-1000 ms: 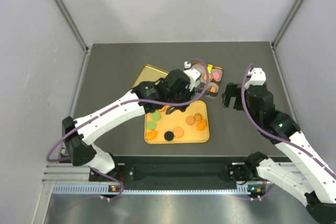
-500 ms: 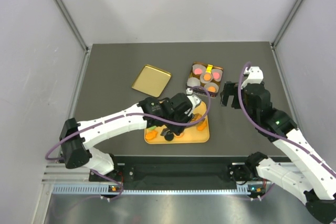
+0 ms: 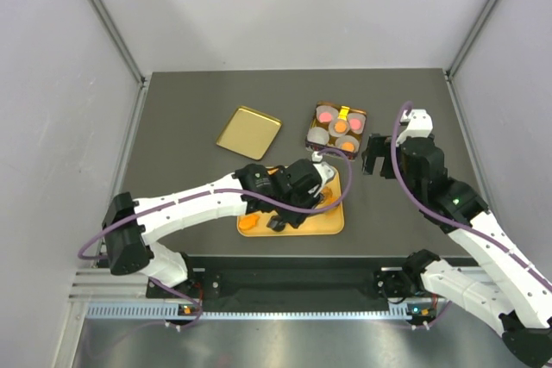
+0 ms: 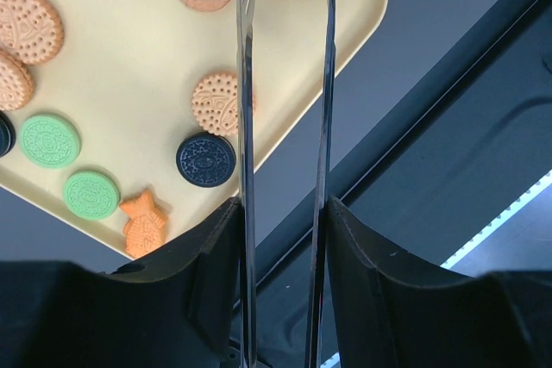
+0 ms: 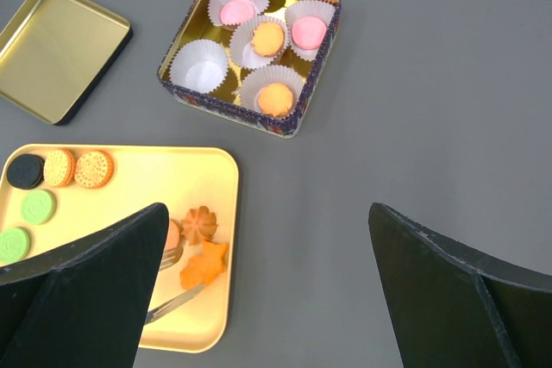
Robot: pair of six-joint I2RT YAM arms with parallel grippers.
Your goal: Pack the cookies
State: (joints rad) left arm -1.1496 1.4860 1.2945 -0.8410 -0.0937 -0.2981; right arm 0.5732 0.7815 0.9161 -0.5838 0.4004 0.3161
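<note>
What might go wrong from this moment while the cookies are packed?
The metal tongs in the left end effector point at crowded orange cookies near the yellow tray's rim; closing may catch two or push one off. Only one white paper cup in the patterned square box is empty, beside filled cups, so a drop may miss.

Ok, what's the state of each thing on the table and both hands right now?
Tin box, open, lid off.
Lid, lying inner side up on the table, apart from the box.
Paper cups, four filled, one empty.
Tray, loose cookies on it.
Tongs, tips apart over the tray.
Left hand, closed on the tongs.
Right hand, open, empty.
</note>
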